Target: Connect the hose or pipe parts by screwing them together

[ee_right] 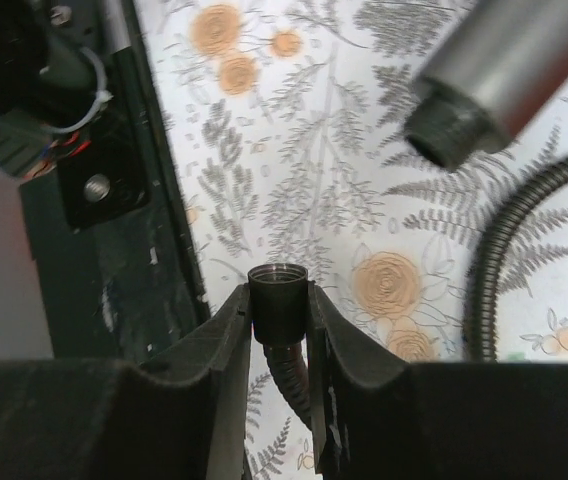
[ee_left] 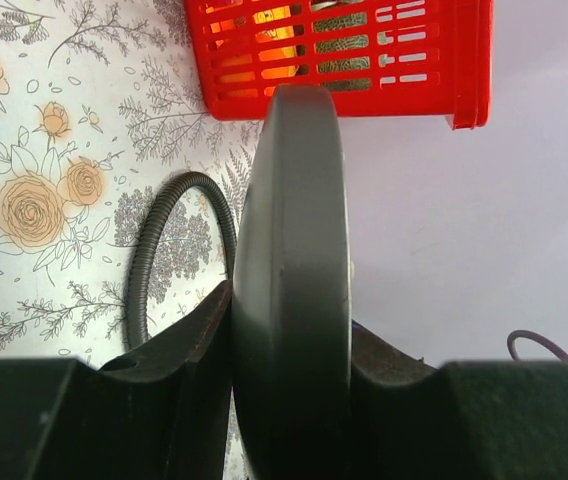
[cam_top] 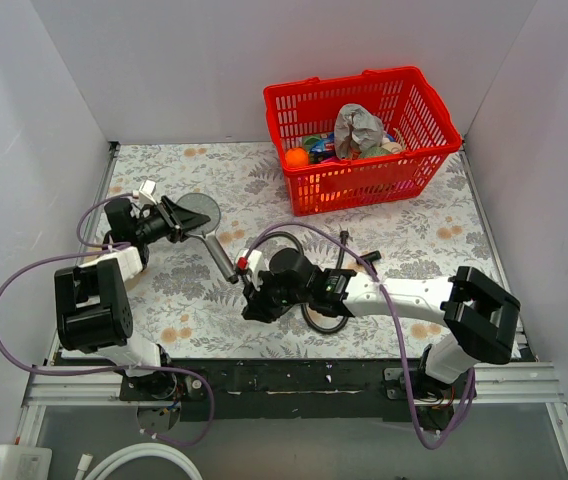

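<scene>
Shower head (cam_top: 198,212) sits at table's (cam_top: 404,235) left side, L gripper (cam_top: 182,220) clamped tight on disc edge. Black hose (ee_right: 482,265) loops on floral top nr R arm. R gripper (ee_right: 280,312), narrow, pinches hose end nut (ee_right: 279,295). Threaded handle tip (ee_right: 451,135) is near the nut, w/ a gap between.

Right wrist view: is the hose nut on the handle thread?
No, the hose nut in the right gripper sits apart from the handle thread.
</scene>
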